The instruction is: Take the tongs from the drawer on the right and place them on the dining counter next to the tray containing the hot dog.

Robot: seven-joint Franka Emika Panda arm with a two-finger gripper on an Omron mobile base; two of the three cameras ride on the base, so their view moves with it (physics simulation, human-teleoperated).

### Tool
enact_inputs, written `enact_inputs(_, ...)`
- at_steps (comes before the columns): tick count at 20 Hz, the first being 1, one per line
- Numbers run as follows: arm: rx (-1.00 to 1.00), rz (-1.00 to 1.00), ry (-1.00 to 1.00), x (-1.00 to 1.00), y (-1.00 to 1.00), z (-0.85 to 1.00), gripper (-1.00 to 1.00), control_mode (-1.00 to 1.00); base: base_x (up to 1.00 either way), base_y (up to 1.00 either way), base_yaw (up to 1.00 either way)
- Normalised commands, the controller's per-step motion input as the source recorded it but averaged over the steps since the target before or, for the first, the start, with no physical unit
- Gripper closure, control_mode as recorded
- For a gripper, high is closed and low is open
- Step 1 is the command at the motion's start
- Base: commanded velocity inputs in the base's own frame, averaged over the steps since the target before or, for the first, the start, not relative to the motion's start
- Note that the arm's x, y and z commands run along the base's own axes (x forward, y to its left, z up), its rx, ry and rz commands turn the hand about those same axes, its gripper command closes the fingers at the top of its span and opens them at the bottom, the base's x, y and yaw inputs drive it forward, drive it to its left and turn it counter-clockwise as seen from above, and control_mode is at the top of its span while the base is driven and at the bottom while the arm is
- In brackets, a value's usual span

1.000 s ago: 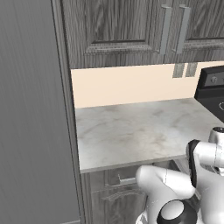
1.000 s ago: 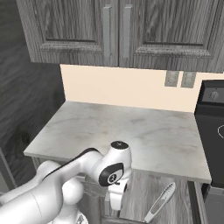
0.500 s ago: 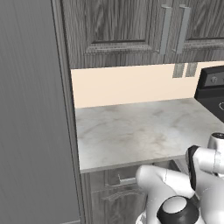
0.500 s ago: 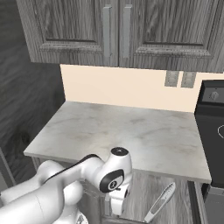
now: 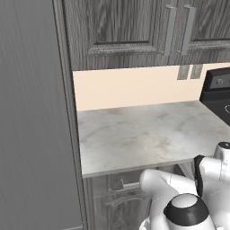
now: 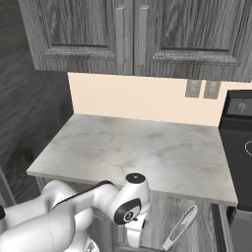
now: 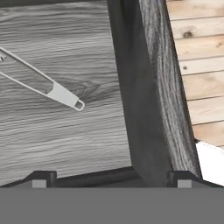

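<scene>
Hand view: pincer (image 7: pixel 111 177) spread wide, empty, above drawer (image 7: pixel 61 131); tongs (image 7: pixel 41 83) lie apart; drawer wall (image 7: pixel 131 100) between fingertips.

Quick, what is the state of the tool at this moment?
Tool: open, holding nothing; the tongs lie apart from it in the drawer.

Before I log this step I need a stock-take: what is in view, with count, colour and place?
tongs: one, silvery-grey, lying on the open drawer's floor.
drawer: one, dark grey wood-grain, open under the worktop.
worktop: one, pale marbled, below the wall cabinets.
wall cabinets: grey wood-grain doors, silver handles.
wall outlets: two, grey, on the cream backsplash.
stove: one, black, right of the worktop.
tool: one, dark-tipped, open, above the drawer's edge.
</scene>
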Motion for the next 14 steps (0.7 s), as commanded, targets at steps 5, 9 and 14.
enact_inputs(5, -0.02, 0.0, -0.04, 0.0, -0.07, -0.19, -1.0, -1.0, 0.0, 0.0, 0.0)
enact_inputs(9, -0.02, 0.0, -0.03, 0.0, -0.05, -0.19, -1.0, -1.0, 0.0, 0.0, 0.0)
enact_inputs(14, -0.02, 0.0, 0.0, 0.0, -0.02, -0.18, -1.0, -1.0, 0.0, 0.0, 0.0)
